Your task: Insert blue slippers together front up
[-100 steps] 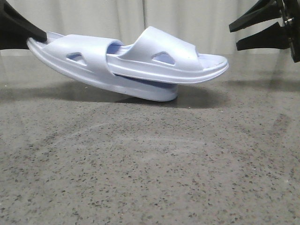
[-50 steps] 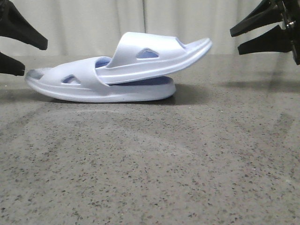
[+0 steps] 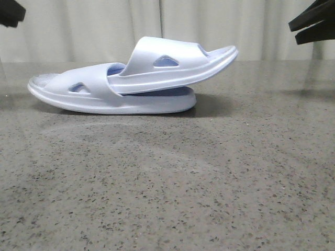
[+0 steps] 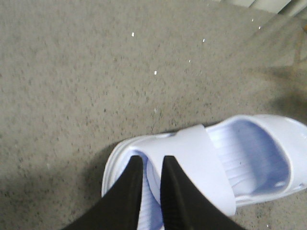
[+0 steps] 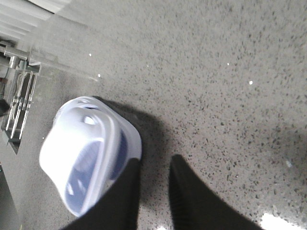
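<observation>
1. The left gripper (image 4: 149,165) holds nothing; its black fingers (image 4: 125,191) stand slightly apart, a narrow gap between them, above one end of the slippers (image 3: 131,83). In the front view only a dark tip of it shows at the upper left corner.
2. The right gripper (image 5: 154,165) is also empty, its fingers parted by a small gap, up at the far right, well apart from the slippers.
3. The slippers lie on the speckled grey table (image 3: 172,193), nested: the lower one flat on its sole, the upper one pushed under the lower one's strap and tilted, its free end raised toward the right.
</observation>
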